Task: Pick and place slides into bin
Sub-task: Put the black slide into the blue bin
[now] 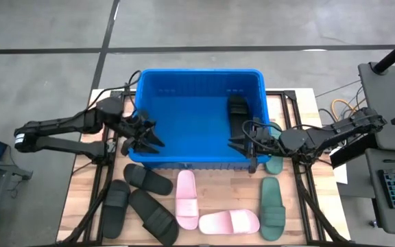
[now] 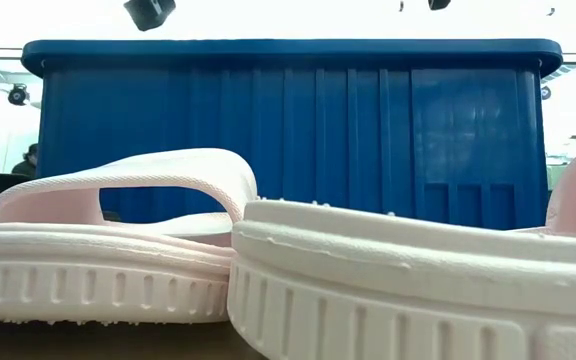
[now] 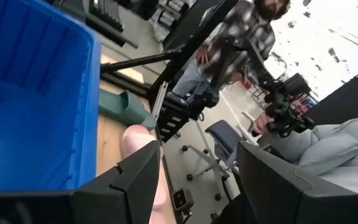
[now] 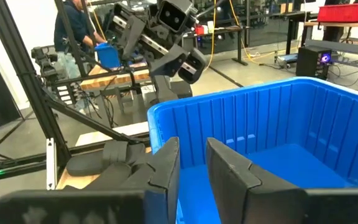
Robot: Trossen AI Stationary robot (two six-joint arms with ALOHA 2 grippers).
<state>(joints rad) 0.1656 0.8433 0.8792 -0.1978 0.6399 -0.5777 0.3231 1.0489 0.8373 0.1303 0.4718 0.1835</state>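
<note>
Hovering over the blue bin (image 1: 199,79), your left gripper (image 1: 147,135) is gaping empty; your right gripper (image 1: 241,145) is nearly pinched, holding nothing.

Left arm reaches in level from the bin's (image 1: 197,75) left side; left gripper (image 1: 145,135) sits at the bin's near-left corner, fingers (image 3: 132,180) spread, nothing between them. Right arm reaches from the bin's right; right gripper (image 1: 241,142) over its near-right corner, fingers narrowly parted, empty.
</note>
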